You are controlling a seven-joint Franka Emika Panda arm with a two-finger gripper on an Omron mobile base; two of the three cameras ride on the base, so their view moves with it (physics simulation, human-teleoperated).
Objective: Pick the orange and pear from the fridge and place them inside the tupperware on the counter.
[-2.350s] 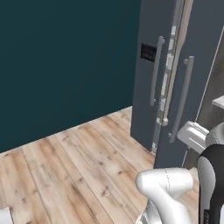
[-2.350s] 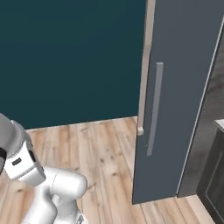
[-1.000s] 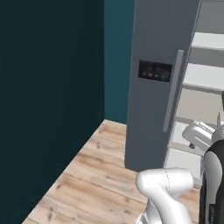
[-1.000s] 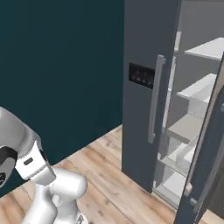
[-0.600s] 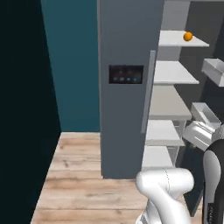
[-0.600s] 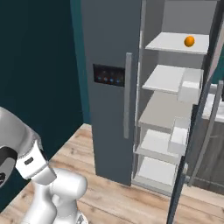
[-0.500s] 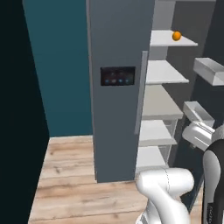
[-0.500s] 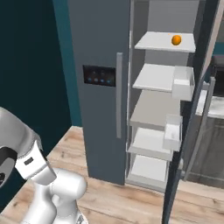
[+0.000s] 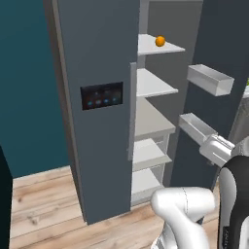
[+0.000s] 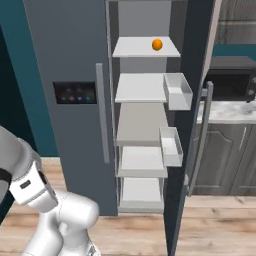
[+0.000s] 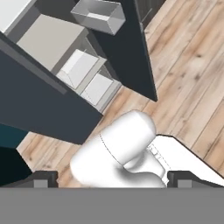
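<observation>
The fridge (image 9: pixel 97 97) (image 10: pixel 65 75) stands straight ahead with its right door swung open and its left door shut. The orange (image 9: pixel 160 41) (image 10: pixel 157 44) rests alone on the top pale shelf. The pear is out of view, and so is the tupperware. The marbled counter (image 10: pixel 227 111) runs to the right of the open door. In the hand view my gripper (image 11: pixel 113 179) is open, its fingertips (image 11: pixel 41 177) far apart with nothing between them, pointing down at the wood floor and the fridge's lower shelves (image 11: pixel 78 68).
The open door (image 10: pixel 192 125) carries two pale bins (image 10: pixel 177 91) and a long handle (image 10: pixel 200 135). A black microwave (image 10: pixel 230 85) sits on the counter above dark cabinets (image 10: pixel 220 160). A teal wall (image 9: pixel 29 97) lies to the left.
The whole picture has swung: the base has come round to face the open fridge compartment. The orange and the counter with the microwave have come into view. The gripper stays open.
</observation>
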